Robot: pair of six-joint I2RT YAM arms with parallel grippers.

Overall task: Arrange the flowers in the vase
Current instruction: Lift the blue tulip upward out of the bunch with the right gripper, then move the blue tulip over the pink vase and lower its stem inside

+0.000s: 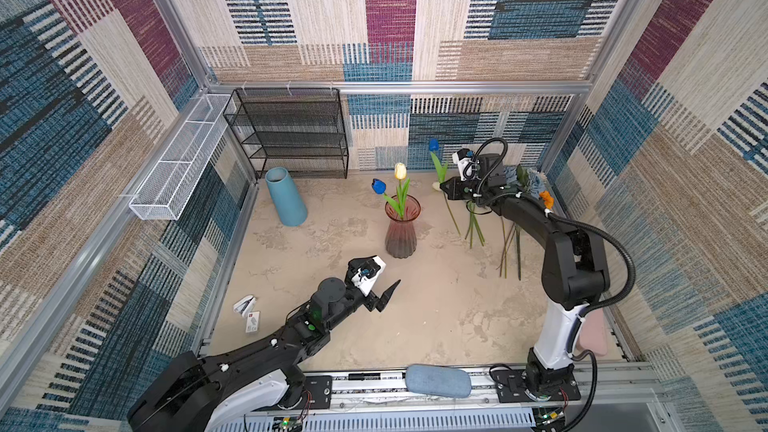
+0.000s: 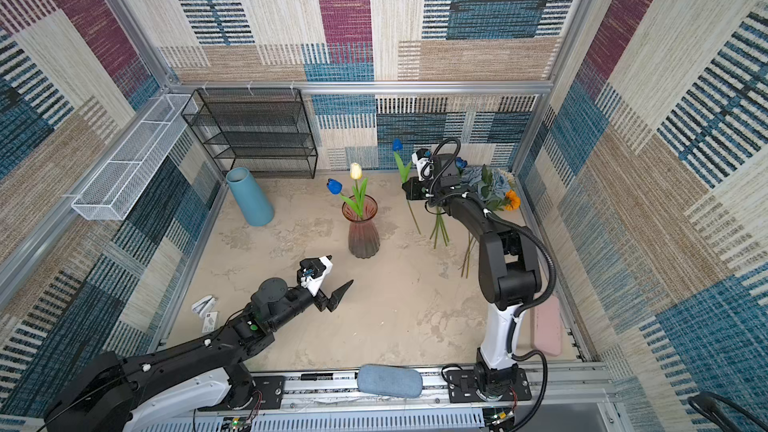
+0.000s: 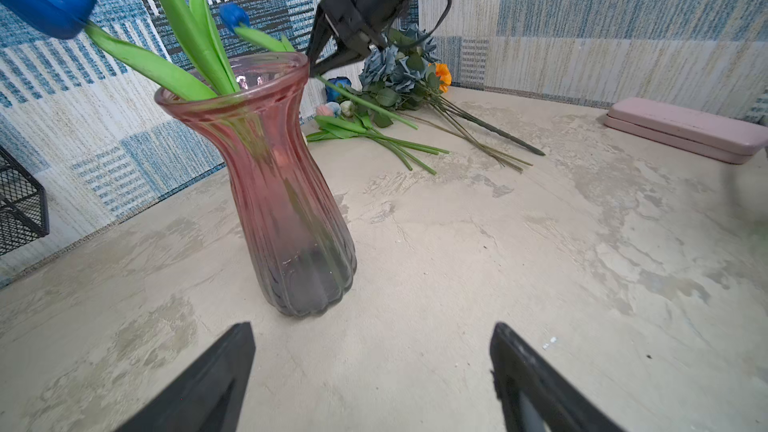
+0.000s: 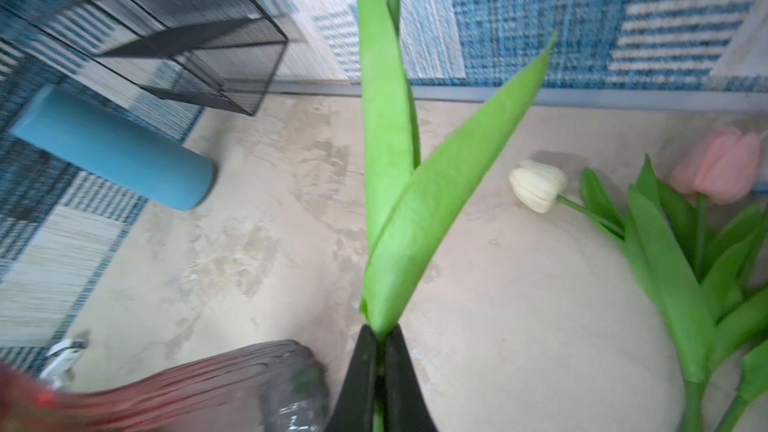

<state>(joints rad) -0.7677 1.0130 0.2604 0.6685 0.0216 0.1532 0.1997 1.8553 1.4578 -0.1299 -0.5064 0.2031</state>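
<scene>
The flowers [image 3: 353, 126] are in three places. One blue tulip [image 1: 434, 144] is lifted in the right gripper [image 4: 380, 332], whose fingers are pinched tight on its green stem just under the two leaves. In both top views it stands right of centre, bloom uppermost against the back wall. Two more, a second blue tulip [image 1: 378, 187] and a cream tulip [image 1: 400, 171], stand in the pink glass vase [image 1: 401, 234], which is upright at the middle of the table [image 1: 374, 338], near the held one on its left. The rest lie in a loose pile on the table at the right, beneath and behind the right arm: a white tulip [image 4: 538, 184], a pink tulip [image 4: 723, 176], a dusty-blue rose bunch [image 2: 486, 184] and an orange bloom [image 2: 513, 200], stems pointing toward the lower edge of the top views. The left gripper [image 3: 372, 326] hovers in front of the vase, lower centre in the top views, its fingers spread wide with nothing between them. Farther out, a blue cylinder [image 1: 286, 197] and a black mesh shelf [image 1: 291, 135] sit at the upper left of the table, and a pink case [image 2: 547, 326] lies at the lower right.
</scene>
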